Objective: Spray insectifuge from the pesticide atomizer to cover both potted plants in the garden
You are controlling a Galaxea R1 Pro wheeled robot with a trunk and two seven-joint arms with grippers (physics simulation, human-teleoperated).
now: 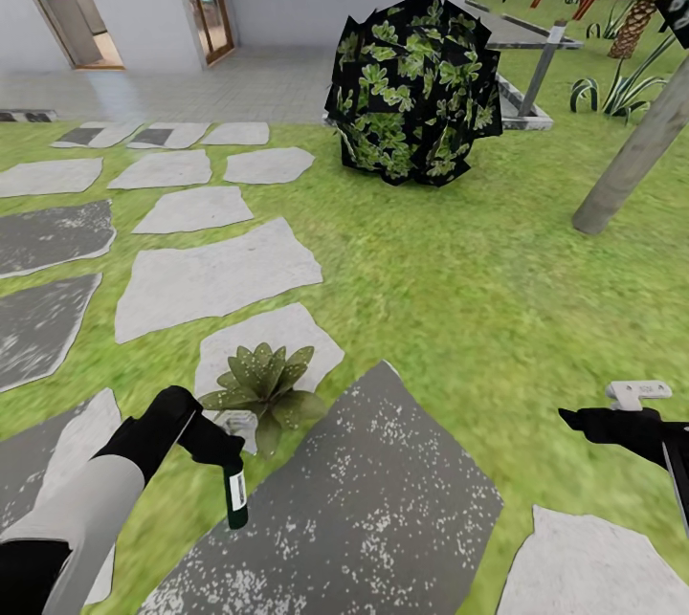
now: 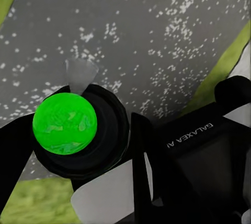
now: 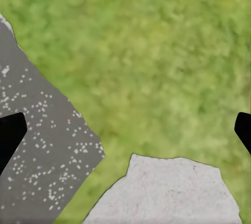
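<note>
Down at the lower left of the head view, the black left gripper (image 1: 212, 444) is clamped on the slim dark green-black spray bottle with a white label (image 1: 234, 497), and look at that — the bottle hangs body-down below the gripper, over the edge of the big dark speckled grey stepping stone (image 1: 354, 500). In the left wrist view we're staring straight at the bottle's round bright-green end (image 2: 65, 123) ringed in black, with the black fingers (image 2: 144, 153) pressed against its side. I'd say it's held this low and this close because the small rosette of pointed green leaves in a little grey pot (image 1: 263, 388) sits just beyond the gripper, at the lower centre-left. Whether there's a trigger head I can't make out.

Over at the lower right edge, the black right gripper (image 1: 612, 424) hovers empty above the green lawn (image 1: 459, 290), and the right wrist view shows its fingertips (image 3: 10, 135) spread wide apart — parked out of the way, I'd guess.

Further up: pale grey stepping stones (image 1: 215, 275) at centre-left, then the dark round shrub with green leaf patches (image 1: 413, 87) at upper centre. A second potted rosette I can't pick out.
</note>
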